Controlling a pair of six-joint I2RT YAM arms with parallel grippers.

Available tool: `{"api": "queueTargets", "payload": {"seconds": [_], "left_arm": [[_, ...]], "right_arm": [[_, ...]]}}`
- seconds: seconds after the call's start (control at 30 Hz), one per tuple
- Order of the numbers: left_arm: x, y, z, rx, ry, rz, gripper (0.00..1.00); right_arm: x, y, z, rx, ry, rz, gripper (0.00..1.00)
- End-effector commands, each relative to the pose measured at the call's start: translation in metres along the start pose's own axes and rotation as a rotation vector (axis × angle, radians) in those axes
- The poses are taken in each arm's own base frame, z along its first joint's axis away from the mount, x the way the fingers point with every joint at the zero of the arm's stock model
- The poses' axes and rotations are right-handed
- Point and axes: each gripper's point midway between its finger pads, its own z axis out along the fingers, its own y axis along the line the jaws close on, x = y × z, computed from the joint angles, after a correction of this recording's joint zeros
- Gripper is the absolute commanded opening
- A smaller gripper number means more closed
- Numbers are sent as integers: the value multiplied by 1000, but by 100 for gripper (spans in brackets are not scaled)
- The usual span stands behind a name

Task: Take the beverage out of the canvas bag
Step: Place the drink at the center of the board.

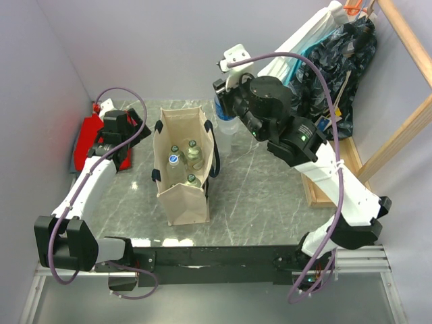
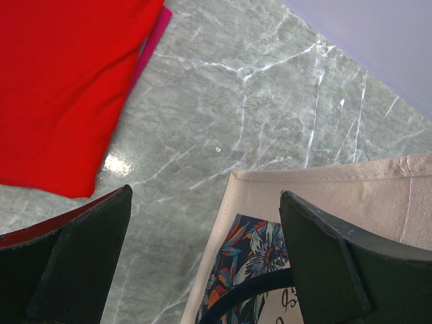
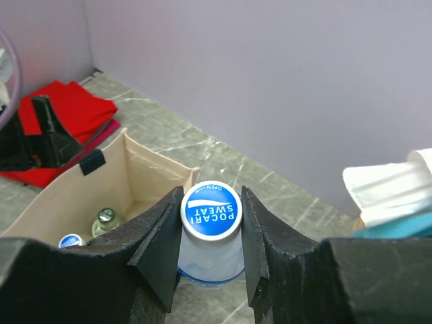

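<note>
Gripping the blue-capped bottle (image 3: 209, 260) just under its cap, the right gripper (image 3: 210, 202) holds it outside the canvas bag (image 1: 185, 206), just beside the bag's far right corner, over the table (image 1: 263, 189). One drink looks out already, though I cannot tell whether it rests on the table. Four more bottles (image 1: 192, 150) stand inside the bag. The left gripper (image 2: 204, 196) hangs wide and empty between the bag and the red cloth (image 2: 61, 88).
</note>
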Motion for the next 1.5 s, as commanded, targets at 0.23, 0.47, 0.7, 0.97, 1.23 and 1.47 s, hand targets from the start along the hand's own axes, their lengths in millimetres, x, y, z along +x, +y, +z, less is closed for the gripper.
{"api": "queueTargets", "payload": {"seconds": [0.23, 0.47, 0.7, 0.97, 1.23, 1.47], "left_arm": [[-17, -16, -6, 55, -44, -16, 96], [-16, -15, -4, 51, -41, -16, 96], [-13, -16, -1, 53, -30, -17, 96], [-13, -16, -1, 53, -29, -16, 96], [-15, -11, -3, 33, -39, -12, 96], [-15, -13, -3, 38, -39, -12, 96]], "right_arm": [[-33, -55, -20, 149, -160, 149, 0], [-1, -77, -11, 185, -106, 192, 0], [27, -92, -2, 204, -75, 234, 0], [64, -98, 22, 224, -35, 254, 0], [91, -105, 41, 241, -6, 283, 0], [120, -111, 64, 258, 40, 313, 0]]}}
